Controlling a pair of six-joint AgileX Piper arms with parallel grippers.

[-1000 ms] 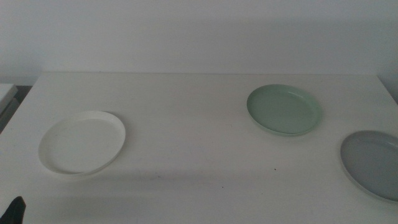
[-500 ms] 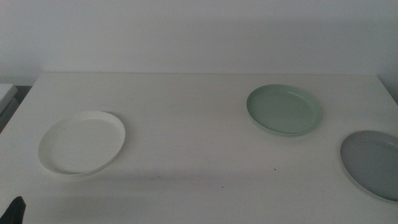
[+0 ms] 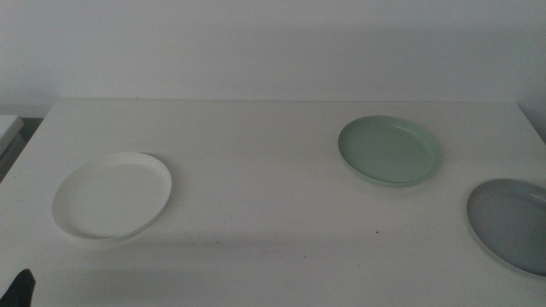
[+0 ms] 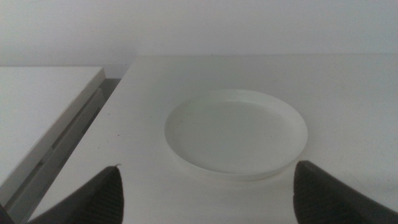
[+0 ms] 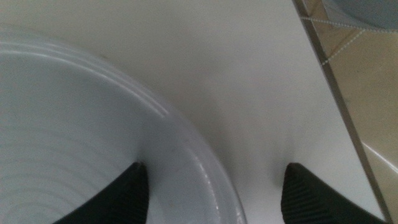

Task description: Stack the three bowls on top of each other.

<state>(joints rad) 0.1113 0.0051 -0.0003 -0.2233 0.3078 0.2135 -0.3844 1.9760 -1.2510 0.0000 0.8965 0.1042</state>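
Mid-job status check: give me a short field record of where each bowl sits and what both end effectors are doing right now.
white bowl: table's left side, alone, nothing stacked
mint green bowl: right of centre, toward the back, alone
grey bowl: right edge, partly out of the middle view
left end effector: open, facing the white bowl, not touching it
right end effector: open, low over the grey bowl's rim
stack: not started

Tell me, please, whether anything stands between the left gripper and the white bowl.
Nothing visible does: the left gripper, jaws open, faces the white bowl across bare table.
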